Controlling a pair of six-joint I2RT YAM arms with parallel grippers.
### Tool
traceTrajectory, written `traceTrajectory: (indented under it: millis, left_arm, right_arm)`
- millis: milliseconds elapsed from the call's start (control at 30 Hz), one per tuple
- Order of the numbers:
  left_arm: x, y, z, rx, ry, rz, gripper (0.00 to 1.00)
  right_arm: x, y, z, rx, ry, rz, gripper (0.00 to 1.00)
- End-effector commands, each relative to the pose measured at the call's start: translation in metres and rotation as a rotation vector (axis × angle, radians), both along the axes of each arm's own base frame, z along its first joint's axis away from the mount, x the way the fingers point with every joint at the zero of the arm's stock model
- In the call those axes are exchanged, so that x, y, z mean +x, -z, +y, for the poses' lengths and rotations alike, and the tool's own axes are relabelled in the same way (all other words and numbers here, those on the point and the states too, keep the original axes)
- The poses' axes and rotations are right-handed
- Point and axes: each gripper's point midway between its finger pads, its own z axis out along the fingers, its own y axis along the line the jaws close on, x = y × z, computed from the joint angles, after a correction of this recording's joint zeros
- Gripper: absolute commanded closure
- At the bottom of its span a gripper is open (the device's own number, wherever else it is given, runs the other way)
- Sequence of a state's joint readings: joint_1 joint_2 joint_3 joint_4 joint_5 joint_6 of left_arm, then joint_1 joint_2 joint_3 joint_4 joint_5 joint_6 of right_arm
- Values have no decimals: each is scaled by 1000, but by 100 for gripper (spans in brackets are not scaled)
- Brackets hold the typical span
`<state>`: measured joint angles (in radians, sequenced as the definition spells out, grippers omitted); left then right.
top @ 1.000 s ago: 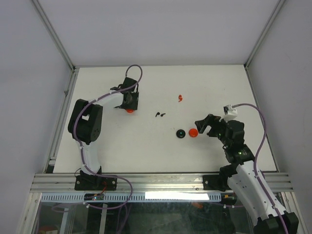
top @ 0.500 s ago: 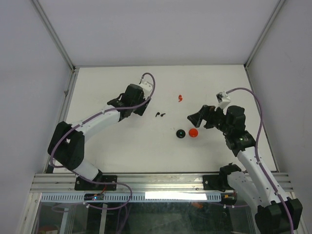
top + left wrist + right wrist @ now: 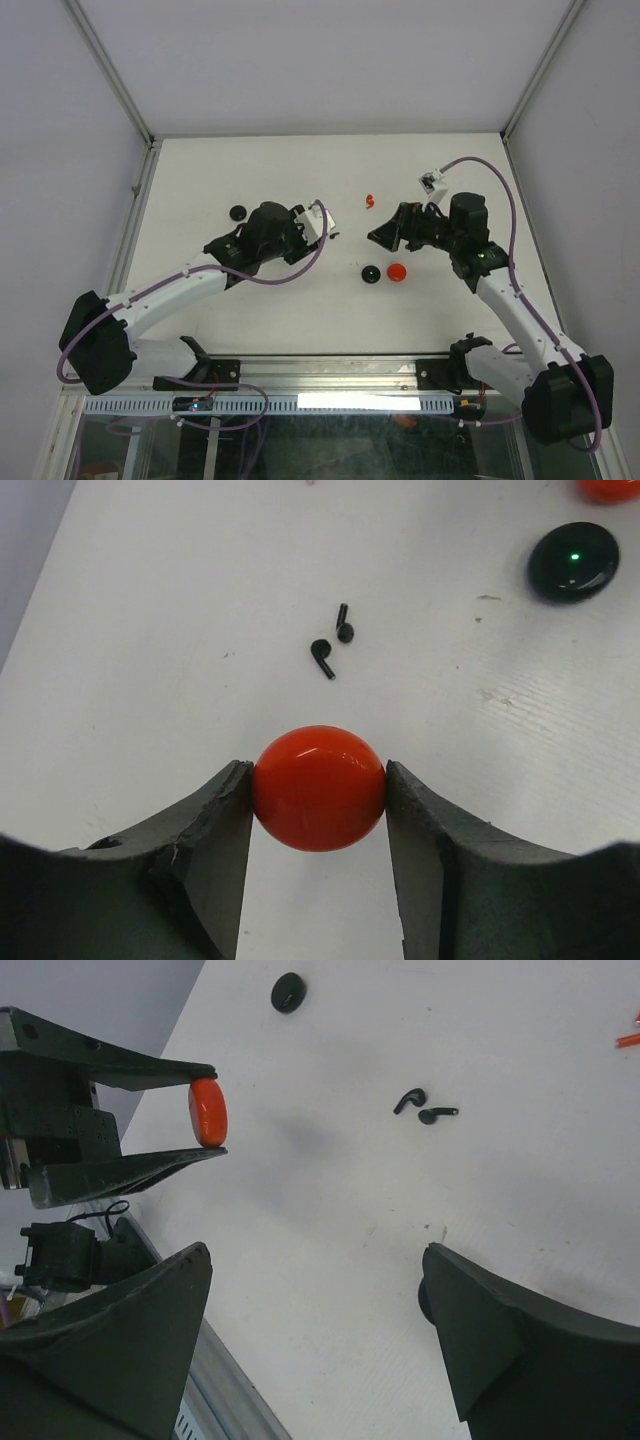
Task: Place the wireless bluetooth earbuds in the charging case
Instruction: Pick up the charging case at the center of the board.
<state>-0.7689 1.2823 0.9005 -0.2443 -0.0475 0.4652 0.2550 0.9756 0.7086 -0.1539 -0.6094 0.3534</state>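
Stretching from its base toward the middle of the table [image 3: 200, 170], the left arm holds its gripper [image 3: 308, 224] well above the surface. Its fingers are clamped on the sides of a red disc [image 3: 320, 788], held clear of the table. Two black earbuds [image 3: 330, 646] lie close together on the table just ahead of it. The right arm bends in from the right, wrist angled toward the centre. The right gripper [image 3: 383, 234] hangs with its jaws wide apart, holding nothing. The red earbuds [image 3: 371, 200] lie near it, farther up the table.
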Motion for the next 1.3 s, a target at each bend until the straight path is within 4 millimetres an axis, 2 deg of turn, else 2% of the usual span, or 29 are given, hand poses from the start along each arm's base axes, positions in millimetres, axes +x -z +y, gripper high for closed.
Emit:
traceTrajectory:
  millis: [0,200,367,533,700,967,1267]
  left_arm:
    - [-17,-36,-22,-40,189,-155,61]
    - [-44,-40,-30,-11,330,-231,63]
    - [-51,-46,-30,-7,360,-275,63]
    - [-57,-51,-33,-22,386,-285,63]
    - [-64,-54,-37,-43,423,-285,63]
    - [-69,-53,-40,-48,453,-276,63]
    - [-73,-54,-42,-60,473,-269,63]
  right_arm:
    - [-1,-41,35,72,-142,-118,11]
    - [-10,-43,83,85,-261,-136,15]
    - [-16,-46,112,93,-325,-154,18]
    - [-23,-35,133,86,-384,-138,21]
    - [-25,-33,146,83,-419,-138,27]
    - [-25,-33,156,80,-447,-140,42]
    - [-28,-33,161,80,-472,-141,67]
